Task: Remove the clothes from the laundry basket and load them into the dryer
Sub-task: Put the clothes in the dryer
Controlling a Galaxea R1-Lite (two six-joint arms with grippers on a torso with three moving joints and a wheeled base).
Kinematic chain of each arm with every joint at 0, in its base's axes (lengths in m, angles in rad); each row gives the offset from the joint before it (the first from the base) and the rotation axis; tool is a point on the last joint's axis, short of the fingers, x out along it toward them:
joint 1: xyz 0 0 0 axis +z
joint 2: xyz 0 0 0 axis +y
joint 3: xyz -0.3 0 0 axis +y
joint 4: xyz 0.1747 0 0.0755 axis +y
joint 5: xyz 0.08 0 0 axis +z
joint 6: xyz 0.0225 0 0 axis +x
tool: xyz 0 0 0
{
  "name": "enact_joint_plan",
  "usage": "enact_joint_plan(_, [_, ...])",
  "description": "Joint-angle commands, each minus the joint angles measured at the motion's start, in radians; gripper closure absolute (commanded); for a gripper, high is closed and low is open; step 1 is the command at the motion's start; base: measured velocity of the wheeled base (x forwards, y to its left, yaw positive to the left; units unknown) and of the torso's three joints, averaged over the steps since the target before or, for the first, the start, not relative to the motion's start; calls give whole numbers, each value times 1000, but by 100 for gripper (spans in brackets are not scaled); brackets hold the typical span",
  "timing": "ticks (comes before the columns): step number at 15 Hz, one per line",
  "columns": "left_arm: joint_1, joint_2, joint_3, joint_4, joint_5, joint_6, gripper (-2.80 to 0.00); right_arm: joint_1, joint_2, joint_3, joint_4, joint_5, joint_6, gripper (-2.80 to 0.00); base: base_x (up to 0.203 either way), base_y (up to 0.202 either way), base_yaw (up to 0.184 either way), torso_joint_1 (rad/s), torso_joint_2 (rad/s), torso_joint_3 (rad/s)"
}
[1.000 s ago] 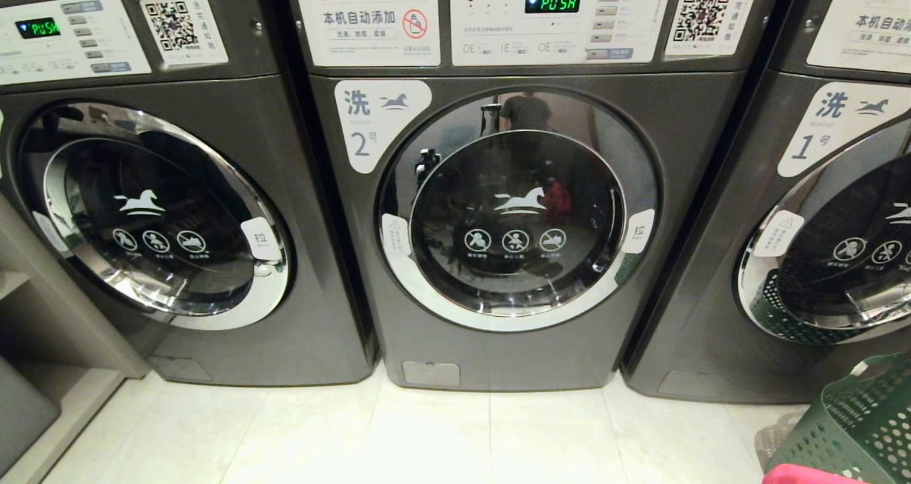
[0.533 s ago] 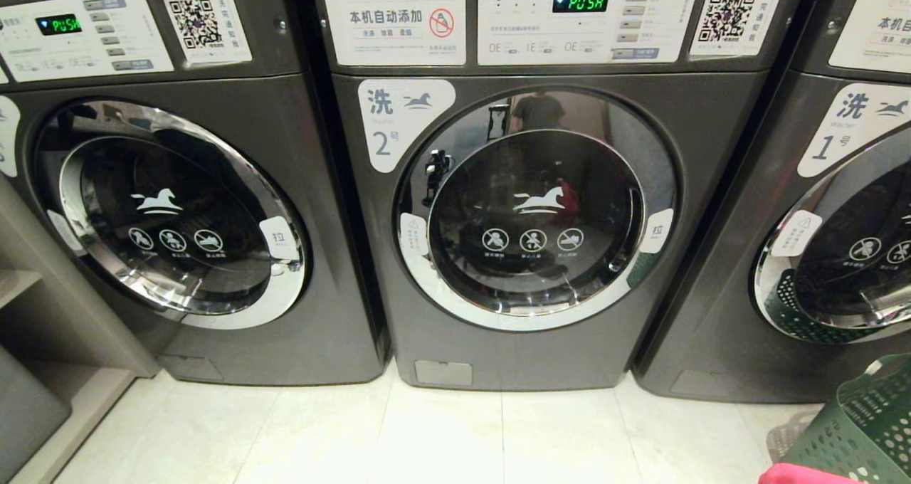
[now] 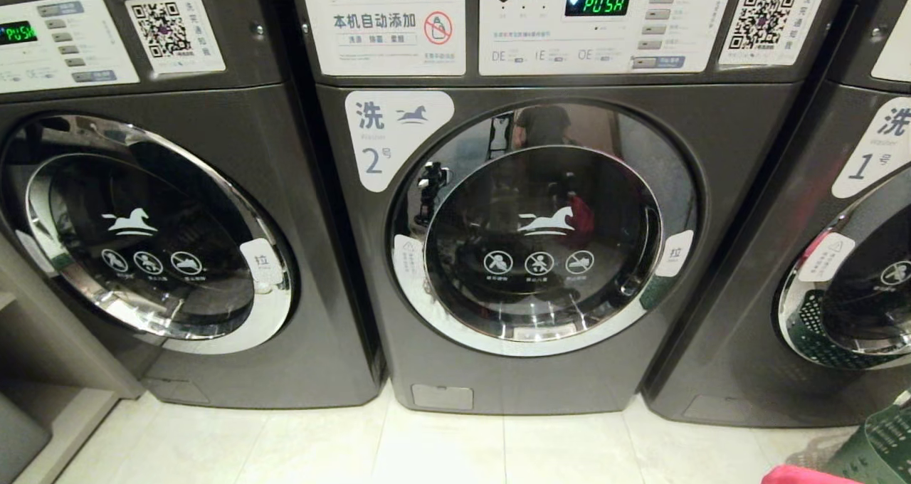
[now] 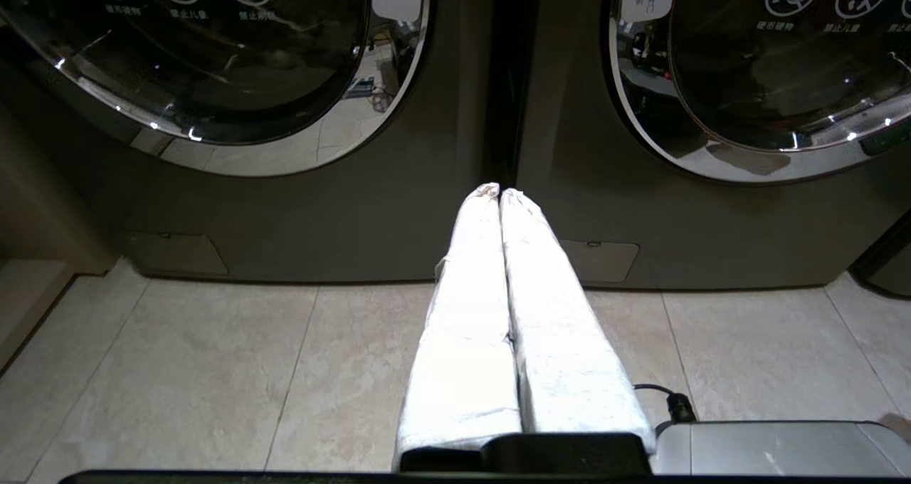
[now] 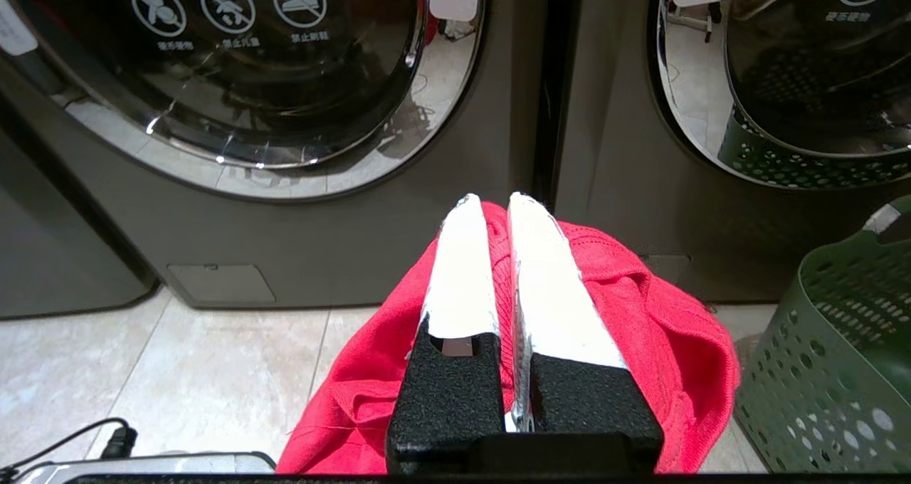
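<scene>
Right gripper (image 5: 496, 206) clamped nearly shut on a red garment (image 5: 640, 327), which hangs in soft folds over the floor tiles (image 5: 178, 370) in front of the gap between the middle and right-hand machines, beside the green laundry basket (image 5: 833, 356) at the lower right corner of the head view. Left gripper (image 4: 499, 193) parked low with fingers pressed together, empty, aimed at the gap between two machines. Likely light, limp and prone to trailing or snagging on a door rim, so best gripped on a bunched fold near the middle; door of the middle machine closed, needing opening first.
</scene>
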Motion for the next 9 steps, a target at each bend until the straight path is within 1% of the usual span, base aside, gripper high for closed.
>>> enact_joint_plan(1, [0, -2, 0, 0, 0, 0, 0, 0, 1, 0, -1, -1, 0, 0, 197, 0, -1, 2, 3, 6])
enact_joint_plan(9, [0, -2, 0, 0, 0, 0, 0, 0, 1, 0, -1, -1, 1, 0, 195, 0, 1, 2, 3, 2])
